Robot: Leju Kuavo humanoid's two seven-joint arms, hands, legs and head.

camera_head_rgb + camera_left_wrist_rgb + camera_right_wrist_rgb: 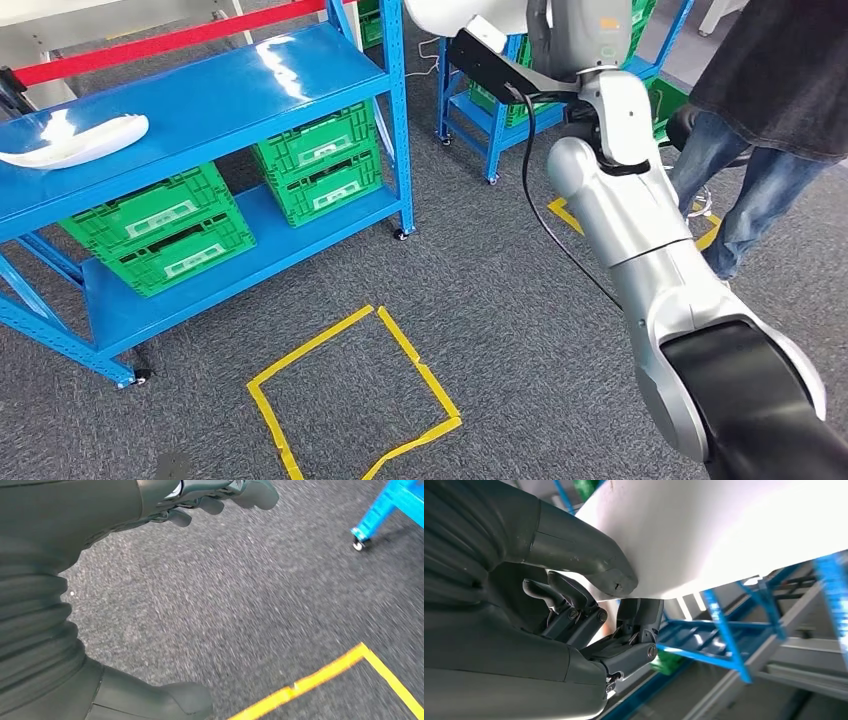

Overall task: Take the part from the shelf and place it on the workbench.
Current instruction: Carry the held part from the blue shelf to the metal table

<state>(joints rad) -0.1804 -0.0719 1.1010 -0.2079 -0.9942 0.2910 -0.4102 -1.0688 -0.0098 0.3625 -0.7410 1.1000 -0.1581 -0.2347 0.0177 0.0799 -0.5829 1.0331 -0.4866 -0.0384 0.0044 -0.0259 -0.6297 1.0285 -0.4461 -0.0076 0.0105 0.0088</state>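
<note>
My right arm is raised across the head view, and my right hand [487,55] holds a large white moulded part [440,14] at the top edge. In the right wrist view the thick thumb [589,560] presses on the white part [724,530] while the darker fingers [574,610] curl under its edge. Another white curved part [75,140] lies on the top board of the blue shelf [250,90] at the left. My left hand [165,500] hangs over the grey carpet, fingers apart and holding nothing.
Green crates [150,225] fill the shelf's lower boards. A yellow tape square [350,390] marks the carpet in front. A person in jeans [760,150] stands at the right, beside a second blue rack [500,110]. A red bar [150,45] runs behind the shelf.
</note>
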